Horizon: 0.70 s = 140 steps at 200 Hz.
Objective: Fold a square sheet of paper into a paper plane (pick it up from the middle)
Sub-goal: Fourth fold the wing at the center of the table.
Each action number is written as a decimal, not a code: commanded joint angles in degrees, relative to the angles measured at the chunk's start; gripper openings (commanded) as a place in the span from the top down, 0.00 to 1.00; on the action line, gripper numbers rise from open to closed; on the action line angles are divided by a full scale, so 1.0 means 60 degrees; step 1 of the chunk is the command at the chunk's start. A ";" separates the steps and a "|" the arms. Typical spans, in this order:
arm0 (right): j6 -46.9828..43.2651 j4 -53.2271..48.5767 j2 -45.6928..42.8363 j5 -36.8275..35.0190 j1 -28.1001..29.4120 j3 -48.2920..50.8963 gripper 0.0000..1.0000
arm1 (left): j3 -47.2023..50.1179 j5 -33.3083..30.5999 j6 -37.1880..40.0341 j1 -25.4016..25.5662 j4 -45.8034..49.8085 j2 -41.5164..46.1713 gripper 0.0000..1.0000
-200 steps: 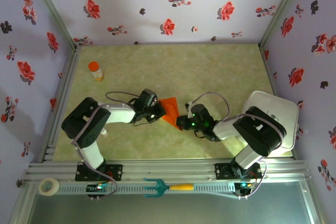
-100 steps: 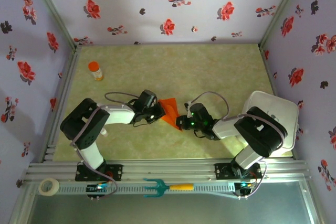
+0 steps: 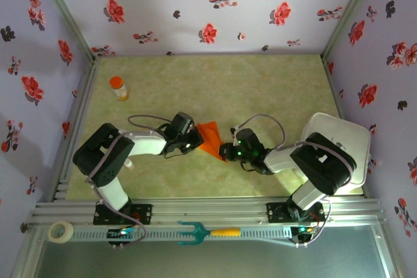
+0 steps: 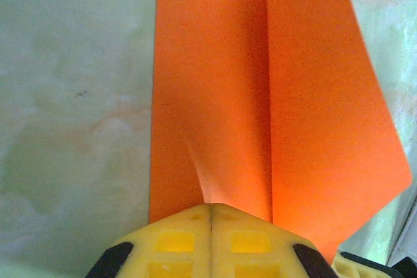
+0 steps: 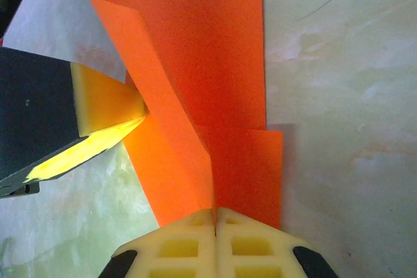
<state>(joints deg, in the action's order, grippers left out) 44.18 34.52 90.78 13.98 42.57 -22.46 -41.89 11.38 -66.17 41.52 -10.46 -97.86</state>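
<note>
The orange-red square sheet of paper [image 3: 209, 135] lies creased into a pointed, layered shape at the table's middle, held between both arms. My left gripper [image 3: 196, 140] is shut on its left edge. In the left wrist view the paper [image 4: 313, 109] spreads away from the closed gripper [image 4: 212, 208] in two flaps split by a straight fold. My right gripper [image 3: 225, 150] is shut on the paper's lower right corner. In the right wrist view a standing crease of the paper [image 5: 195, 50] runs into the gripper [image 5: 215, 211], and the left gripper's fingers [image 5: 104, 105] pinch it from the left.
An orange-capped bottle [image 3: 118, 87] stands at the back left. A white lidded box [image 3: 342, 140] sits by the right wall. A tape roll [image 3: 62, 231] and a teal fork tool [image 3: 205, 232] lie on the front rail. Flowered walls enclose the table.
The left arm's elbow has drifted slightly left. The paper and both grips look the same.
</note>
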 commanded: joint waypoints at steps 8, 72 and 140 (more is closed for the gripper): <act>0.0253 0.0249 0.0267 -0.0075 -0.0027 0.0186 0.94 | 0.0140 -0.0417 -0.0126 0.0024 0.0469 0.0153 1.00; 0.0353 0.0417 0.0432 0.0150 -0.0053 0.0198 0.96 | 0.0111 -0.0430 0.0266 0.0024 0.0257 0.0500 0.99; 0.0689 0.1033 0.0616 0.0559 -0.0290 0.0336 0.97 | 0.0239 0.0513 0.0828 0.0052 -0.1520 0.0474 1.00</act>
<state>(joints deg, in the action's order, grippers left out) 46.74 39.46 92.51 16.43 41.45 -21.41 -41.08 11.18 -63.48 41.52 -13.87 -93.89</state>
